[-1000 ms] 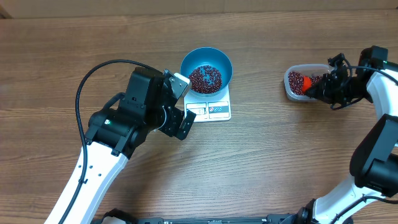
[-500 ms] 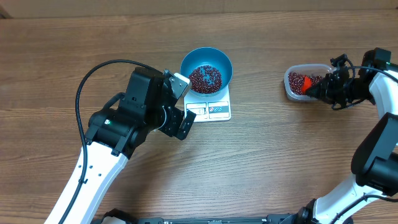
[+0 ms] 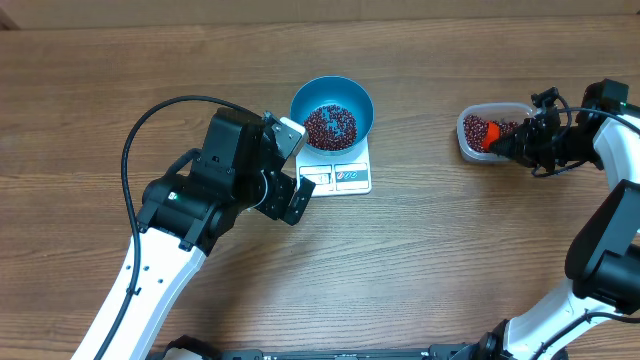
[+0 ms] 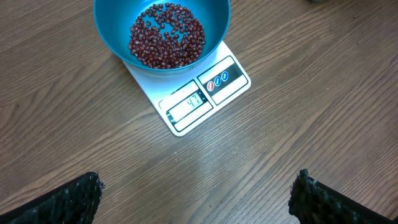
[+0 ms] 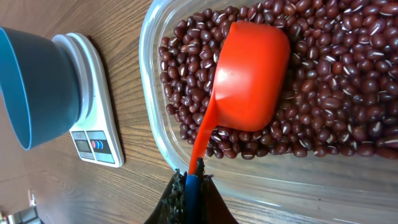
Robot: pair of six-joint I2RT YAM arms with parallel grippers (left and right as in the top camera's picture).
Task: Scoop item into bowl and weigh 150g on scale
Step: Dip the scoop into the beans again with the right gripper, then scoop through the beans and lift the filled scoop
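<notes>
1. The right gripper (image 5: 189, 185) is clamped on the thin handle of the orange scoop (image 5: 252, 68), jaws pressed together around it. The grip sits far back on the handle, which I judge leaves the cup free to dig.
2. The scoop cup lies on the beans (image 5: 348, 81) inside the clear tub (image 5: 149, 93), which sits well apart from the scale on the right of the table (image 3: 450, 260). I can't tell whether the cup is loaded.
3. The left gripper (image 4: 196, 193) hangs just beside the scale (image 4: 233, 84), jaws wide apart and holding nothing. I read this as a parked post that lets its camera see the display.
4. The blue bowl (image 4: 109, 25) sits on the scale and overhangs it, with a shallow layer of beans in it.
5. The display shows what looks like 47, so in my judgement several more scoops are needed.
</notes>
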